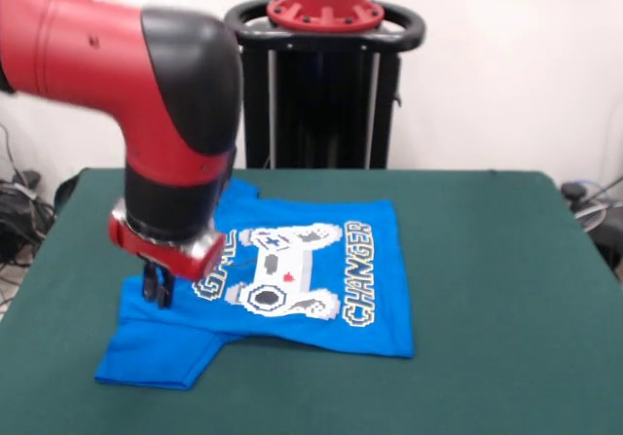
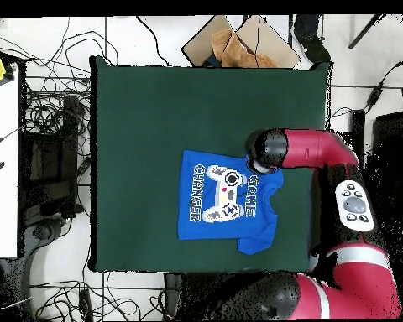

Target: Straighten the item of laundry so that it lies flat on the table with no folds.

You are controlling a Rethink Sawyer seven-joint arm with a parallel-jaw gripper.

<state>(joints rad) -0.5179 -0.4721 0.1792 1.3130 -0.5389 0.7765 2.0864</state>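
Tabletop [image 1: 506,289] of dark green cloth fills the near part of the front view, and on it lies the bright blue T-shirt [image 1: 375,260], print side up — a white pixel game controller with the words "GAME CHANGER". Its body lies mostly flat, hem toward the picture's right; at the near left corner a sleeve spreads outward, with a fold line beside it. Just behind that, the gripper [image 1: 157,289] comes down onto the shirt's left part, its dark fingers at the fabric — whether they are pinched on it or apart, I cannot tell. The red and black arm [image 1: 146,85] rises from there. Farthest back stands the black pedestal [image 1: 321,94].

From overhead, the T-shirt [image 2: 206,197] sits near the tabletop's [image 2: 138,126] middle, toward the robot's side, the arm [image 2: 310,151] covering one shoulder.
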